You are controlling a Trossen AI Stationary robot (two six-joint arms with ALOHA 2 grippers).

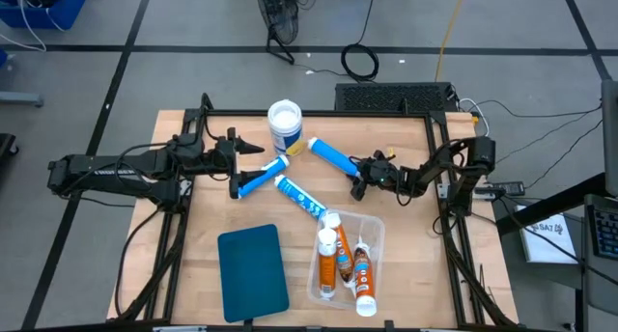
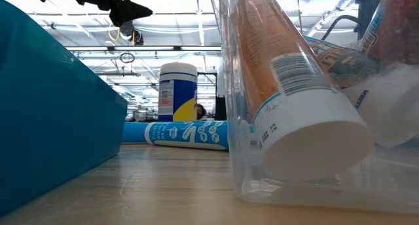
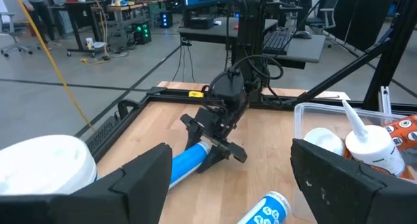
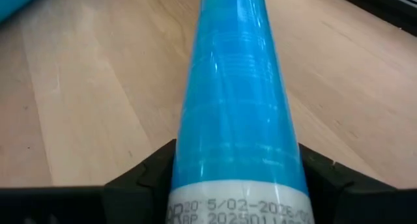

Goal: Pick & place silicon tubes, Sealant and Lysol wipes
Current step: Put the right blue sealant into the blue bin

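Three orange sealant tubes [image 1: 340, 260] lie in a clear tray [image 1: 379, 228] at the table's [image 1: 406, 293] near edge, beside a teal lid [image 1: 253, 272]. Mid-table: two blue silicone tubes [image 1: 261, 178], lying flat. Right gripper [image 1: 359, 180] clasps one end of a third blue tube [image 4: 238, 113], lying flat; printed date reads "5/02-2026". Left gripper [image 1: 235, 156] hovers unclenched, holding nothing, above the table's left side. Farthest: Lysol wipes [image 1: 285, 126], upright, white lid, blue-and-yellow label, text illegible.
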